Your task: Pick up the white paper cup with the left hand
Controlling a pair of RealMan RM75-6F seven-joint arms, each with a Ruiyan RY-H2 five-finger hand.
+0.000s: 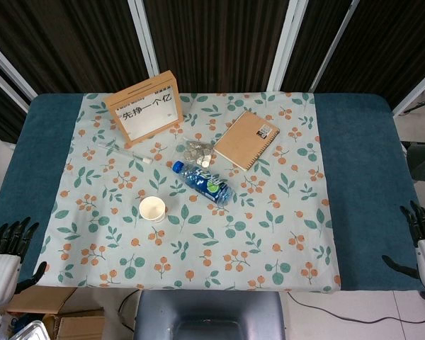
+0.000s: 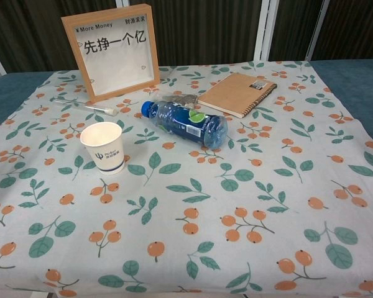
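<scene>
The white paper cup (image 1: 152, 209) (image 2: 104, 147) stands upright on the floral cloth, left of centre, its mouth facing up and a small blue logo on its side. My left hand (image 1: 9, 244) hangs at the table's near left corner, far to the left of the cup, fingers spread and holding nothing. My right hand (image 1: 423, 232) sits at the near right edge, also with fingers apart and empty. Neither hand shows in the chest view.
A blue water bottle (image 1: 202, 183) (image 2: 188, 123) lies on its side right of the cup. Behind are a wooden framed sign (image 1: 143, 108) (image 2: 114, 49), a brown notebook (image 1: 246, 139) (image 2: 237, 94), a pile of coins (image 1: 197, 152) and a thin clear tube (image 1: 124, 151) (image 2: 87, 107).
</scene>
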